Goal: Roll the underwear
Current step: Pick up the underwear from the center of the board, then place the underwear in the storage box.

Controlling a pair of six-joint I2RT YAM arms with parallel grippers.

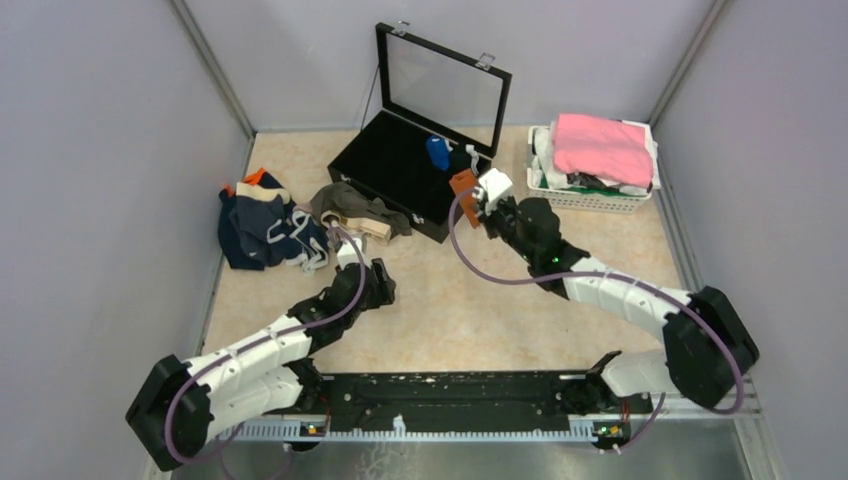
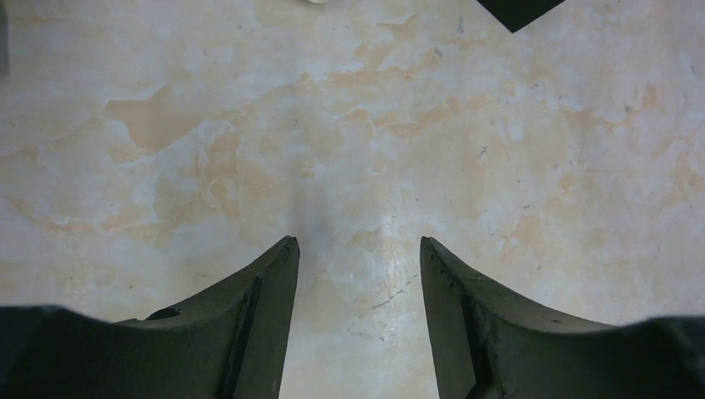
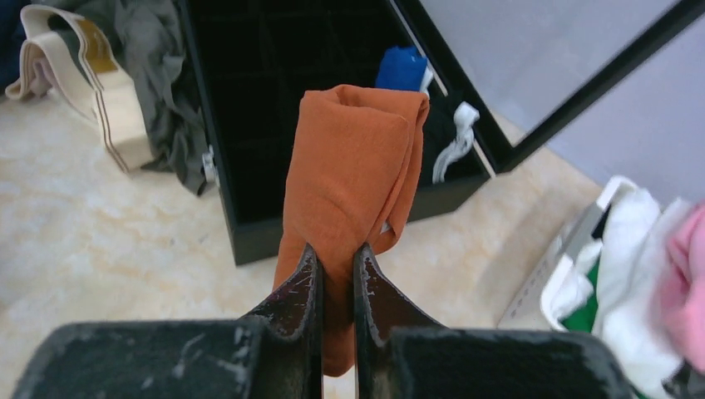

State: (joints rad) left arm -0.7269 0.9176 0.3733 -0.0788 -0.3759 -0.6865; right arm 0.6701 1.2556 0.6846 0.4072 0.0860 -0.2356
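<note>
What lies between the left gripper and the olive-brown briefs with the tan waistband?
Only bare tabletop separates the open left gripper from the olive-brown briefs; the top external view shows it best.

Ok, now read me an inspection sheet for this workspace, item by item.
Surface: beige marbled table, lightly scratched.
Job's things: rolled rust-orange underwear held at the near corner of the open black case; navy pile and olive-brown pair lie loose at left.
Clutter: white basket holding pink cloth; blue item inside the case.
Grippers: left gripper open, empty, over bare table; right gripper shut on the roll.
Cables: purple cables loop along both arms.
Surroundings: plain grey walls.
</note>
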